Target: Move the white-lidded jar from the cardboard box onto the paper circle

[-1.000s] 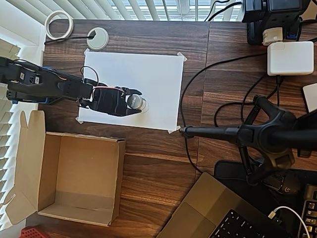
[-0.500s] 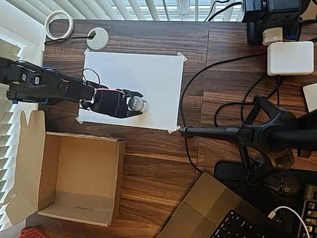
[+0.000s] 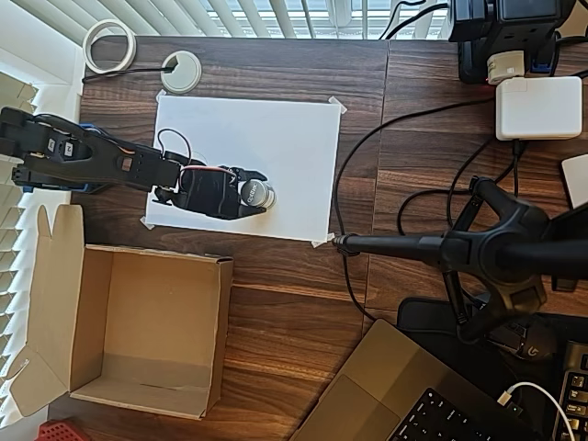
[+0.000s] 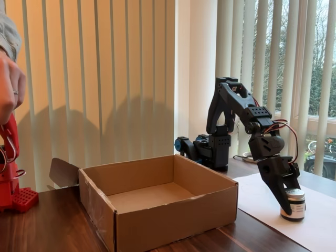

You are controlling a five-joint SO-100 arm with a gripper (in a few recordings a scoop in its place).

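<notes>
I see the black gripper (image 3: 253, 193) clamped around the small dark-sided white-lidded jar (image 4: 293, 204), which stands on the white taped paper sheet (image 3: 285, 147), likely on its pencilled circle; brown cardboard box (image 4: 157, 207) well apart.

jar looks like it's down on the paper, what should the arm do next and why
Probably open the pincer and let go. In the fixed view the white-lidded jar appears to sit on the white paper sheet with the pincer closed around it, and the cardboard box is already empty. Whether the jar sits on the drawn circle cannot be made out.
</notes>
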